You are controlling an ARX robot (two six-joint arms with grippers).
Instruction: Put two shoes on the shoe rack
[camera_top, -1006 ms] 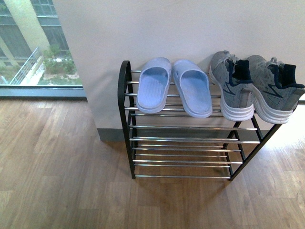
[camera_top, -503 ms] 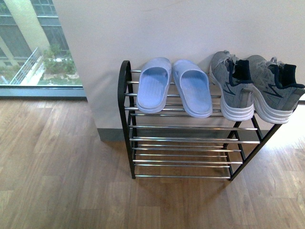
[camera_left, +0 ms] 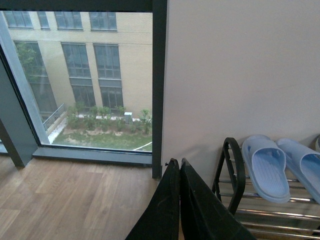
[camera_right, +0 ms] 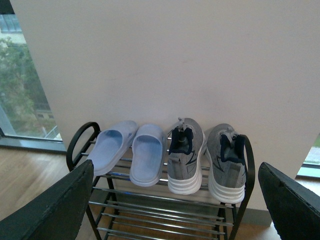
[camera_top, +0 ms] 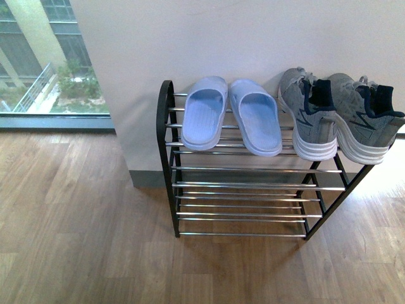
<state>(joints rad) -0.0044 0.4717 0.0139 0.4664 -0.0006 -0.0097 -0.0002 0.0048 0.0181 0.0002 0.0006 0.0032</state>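
Two grey knit shoes with thick white soles sit side by side on the top tier of the shoe rack (camera_top: 168, 145), at its right end: one shoe (camera_top: 310, 117) and, to its right, the other shoe (camera_top: 364, 123). In the right wrist view both shoes (camera_right: 185, 157) (camera_right: 227, 162) stand heels toward me on the rack (camera_right: 248, 165). My right gripper (camera_right: 175, 200) is open, held back from the rack, with nothing between its fingers. My left gripper (camera_left: 176, 162) is shut and empty, off the rack's left end (camera_left: 235, 170). Neither arm shows in the front view.
Two pale blue slippers (camera_top: 204, 114) (camera_top: 256, 117) lie on the rack's top tier, left of the shoes. Lower tiers of silver bars (camera_top: 240, 202) hold nothing. The rack stands against a white wall (camera_top: 221, 38). A floor-length window (camera_top: 44, 57) is to the left; wooden floor (camera_top: 82, 240) lies in front.
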